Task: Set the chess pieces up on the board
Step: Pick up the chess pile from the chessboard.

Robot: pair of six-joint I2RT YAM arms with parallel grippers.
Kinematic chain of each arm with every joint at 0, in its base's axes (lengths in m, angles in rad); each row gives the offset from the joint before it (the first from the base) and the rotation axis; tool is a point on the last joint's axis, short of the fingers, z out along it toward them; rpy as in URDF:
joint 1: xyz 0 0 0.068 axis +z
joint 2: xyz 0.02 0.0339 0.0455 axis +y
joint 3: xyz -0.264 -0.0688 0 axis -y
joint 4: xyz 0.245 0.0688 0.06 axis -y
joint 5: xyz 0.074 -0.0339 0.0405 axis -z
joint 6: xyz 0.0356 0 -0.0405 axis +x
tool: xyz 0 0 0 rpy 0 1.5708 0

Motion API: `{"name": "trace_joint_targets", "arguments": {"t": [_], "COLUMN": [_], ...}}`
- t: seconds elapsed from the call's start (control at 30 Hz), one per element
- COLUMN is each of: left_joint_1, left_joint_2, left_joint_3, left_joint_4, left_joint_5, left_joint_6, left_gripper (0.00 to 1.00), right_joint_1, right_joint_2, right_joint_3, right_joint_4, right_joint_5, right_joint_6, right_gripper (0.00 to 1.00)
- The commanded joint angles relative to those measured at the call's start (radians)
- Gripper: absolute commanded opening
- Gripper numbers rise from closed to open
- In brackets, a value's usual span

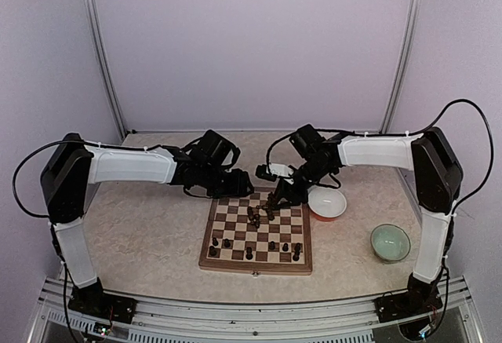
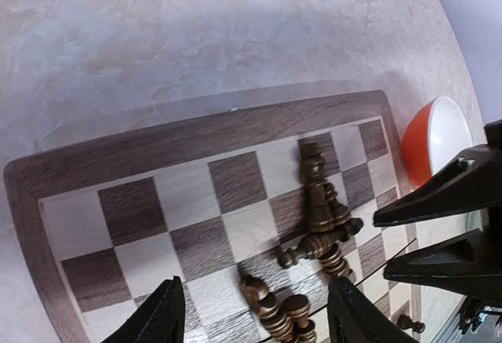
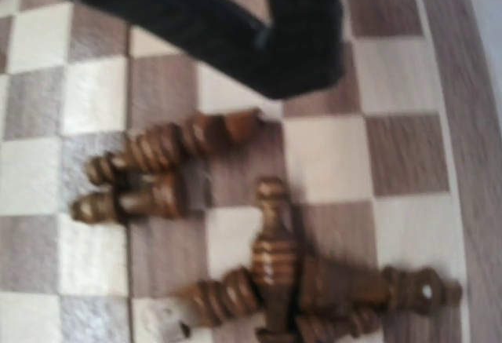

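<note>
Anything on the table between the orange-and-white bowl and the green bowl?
Nothing. The top view shows bare table between the orange-and-white bowl and the green bowl.

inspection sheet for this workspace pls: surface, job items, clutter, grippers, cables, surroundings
surface: beige marbled table, no spills seen
job's things: board lies flat at centre; chess pieces heaped on their sides near its far middle, a few upright on the near rows
clutter: white-and-orange bowl by the board's far right corner; green bowl further right
grippers: left gripper open over the board's far edge; right gripper open, low by the heap, nothing held
cables: black cables loop off both arms, clear of the board
surroundings: pale walls; metal rail along the near edge
</note>
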Motion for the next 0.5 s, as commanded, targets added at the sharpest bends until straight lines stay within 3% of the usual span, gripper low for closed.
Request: {"name": "trace_joint_targets", "arguments": {"t": [0.0, 0.47], "left_joint_1": [0.026, 0.068], "left_joint_2": [-0.093, -0.292], "left_joint_3": [-0.09, -0.297], "left_joint_4": [-0.044, 0.019], "left_joint_5": [-0.049, -0.059], "left_joint_6": [-0.023, -0.113], "left_gripper": [0.62, 0.62], "right_joint_1": [0.043, 0.115], "right_joint_2": [-0.023, 0.214], "right_joint_3": [0.045, 0.296], "right_joint_4": [-0.021, -0.069], "right_joint_5": [0.007, 0.078], "right_joint_6": [-0.043, -0.107], "right_gripper": [0.33, 0.37]}}
